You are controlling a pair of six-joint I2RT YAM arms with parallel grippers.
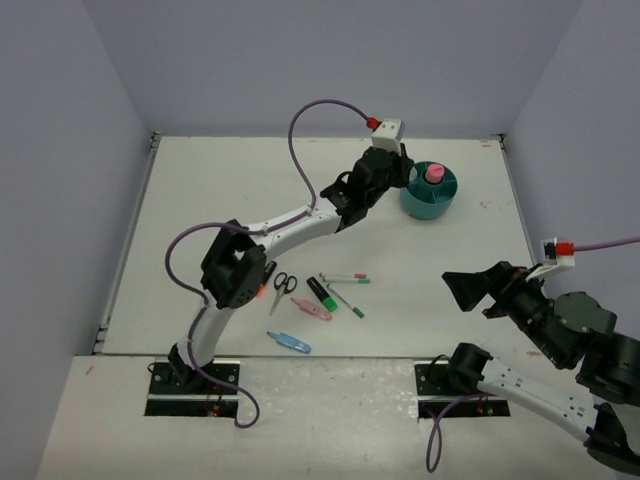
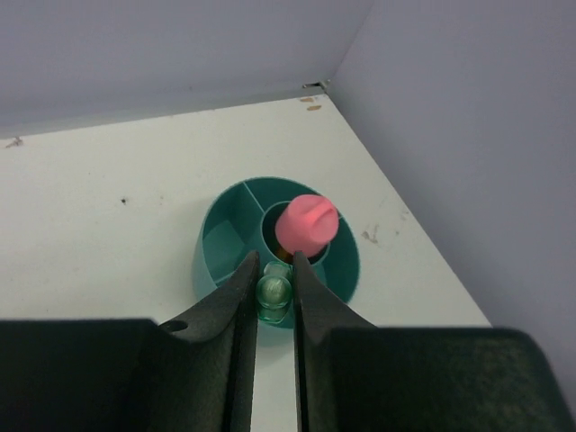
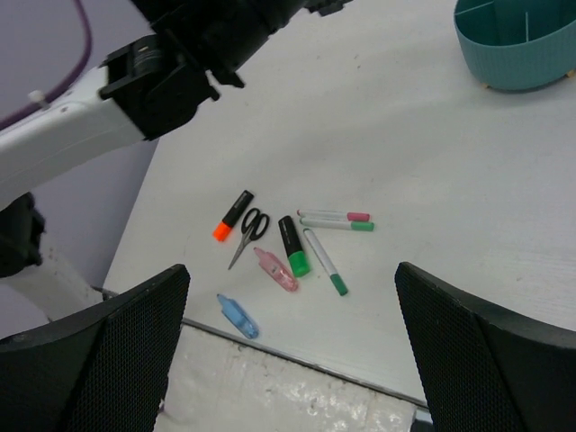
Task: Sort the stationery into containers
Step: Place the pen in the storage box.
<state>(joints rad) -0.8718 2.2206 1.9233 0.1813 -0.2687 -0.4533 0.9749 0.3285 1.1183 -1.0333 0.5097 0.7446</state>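
My left gripper (image 2: pixel 274 270) is shut on a translucent green clip (image 2: pixel 273 290), held over the near rim of the round teal container (image 2: pixel 220 243). A pink-capped glue stick (image 2: pixel 306 223) stands in its central cup. From above, that gripper (image 1: pixel 405 170) is at the container (image 1: pixel 412 205) at the back right. On the table lie black-handled scissors (image 3: pixel 247 236), an orange highlighter (image 3: pixel 232 215), a green highlighter (image 3: pixel 293 246), a pink clip (image 3: pixel 275 269), a blue clip (image 3: pixel 238 315) and three thin pens (image 3: pixel 333 216). My right gripper (image 1: pixel 468 290) hangs open and holds nothing, to the right of that group.
The left arm (image 1: pixel 290 228) stretches diagonally across the table and covers part of the orange highlighter (image 1: pixel 262 290) from above. Grey walls close in the table at the back and on both sides. A metal strip runs along the near edge (image 3: pixel 297 355).
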